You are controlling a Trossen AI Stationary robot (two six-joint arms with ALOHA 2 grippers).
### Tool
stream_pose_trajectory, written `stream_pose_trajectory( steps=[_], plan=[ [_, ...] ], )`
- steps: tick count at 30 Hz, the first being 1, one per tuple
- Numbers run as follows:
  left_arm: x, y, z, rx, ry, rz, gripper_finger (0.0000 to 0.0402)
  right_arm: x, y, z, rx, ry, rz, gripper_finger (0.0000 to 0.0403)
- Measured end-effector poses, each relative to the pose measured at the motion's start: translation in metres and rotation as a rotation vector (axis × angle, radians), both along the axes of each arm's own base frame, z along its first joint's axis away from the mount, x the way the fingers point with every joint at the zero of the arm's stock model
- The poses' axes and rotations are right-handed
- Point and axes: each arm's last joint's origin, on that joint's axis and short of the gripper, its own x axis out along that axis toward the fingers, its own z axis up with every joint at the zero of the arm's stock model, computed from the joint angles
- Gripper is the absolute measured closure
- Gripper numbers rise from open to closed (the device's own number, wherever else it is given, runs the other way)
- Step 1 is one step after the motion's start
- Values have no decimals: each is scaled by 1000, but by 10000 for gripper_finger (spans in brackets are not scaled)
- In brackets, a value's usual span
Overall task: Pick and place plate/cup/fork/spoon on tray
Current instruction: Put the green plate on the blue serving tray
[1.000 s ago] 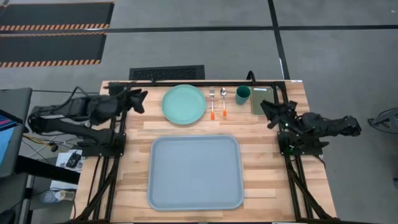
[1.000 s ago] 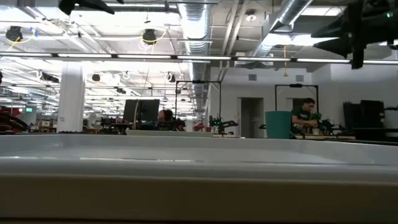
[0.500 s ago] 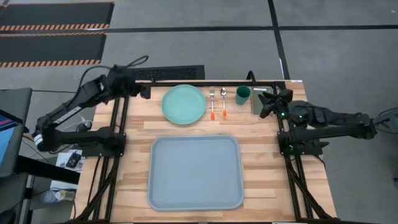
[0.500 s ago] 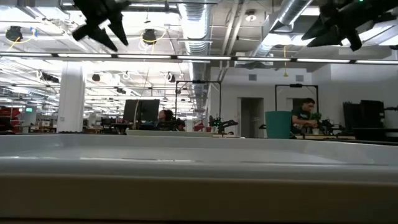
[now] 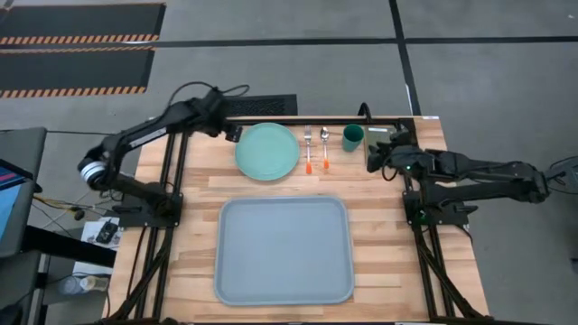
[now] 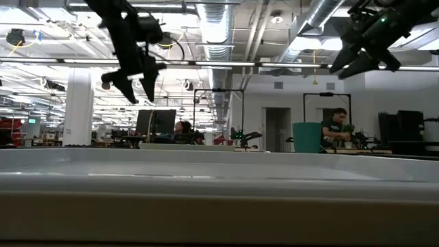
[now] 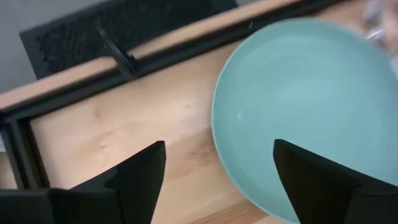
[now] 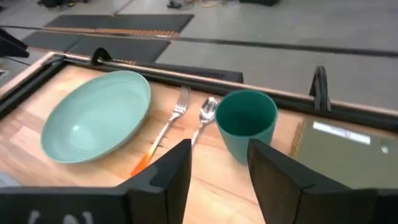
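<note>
On large pale grey-blue tray [image 5: 282, 250] nothing placed yet; round mint-green plate [image 5: 267, 151] awaiting spread-fingered left gripper [image 5: 231, 132], small dark teal cup [image 5: 352, 137] awaiting spread-fingered right gripper [image 5: 377, 157]

wood table [image 5: 379, 226], smooth matt plate [image 8: 93, 118]

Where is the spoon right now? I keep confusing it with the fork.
In the high view the spoon lies on the table's far side, beyond the tray, directly between the fork on its left and the cup on its right.
</note>
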Motion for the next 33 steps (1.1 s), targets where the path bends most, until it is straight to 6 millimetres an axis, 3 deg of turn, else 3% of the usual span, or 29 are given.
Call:
stream_pose_trajectory(
  steps=[5, 9, 17, 27, 33],
  plan=[
    [12, 12, -22, -40, 34, 15, 111, 0, 1, -3, 54, -1, 22, 194],
    [19, 17, -37, -51, -55, 8, 111, -1, 2, -4, 67, 13, 35, 190],
    [4, 12, -87, -125, -181, 59, 111, -2, 2, -5, 67, 26, 34, 197],
    [0, 8, -109, -79, -221, 105, 111, -1, 2, -6, 64, 24, 32, 198],
    [-1, 4, -116, -77, -239, 102, 119, 0, 1, -18, 72, 31, 26, 204]
  ],
)
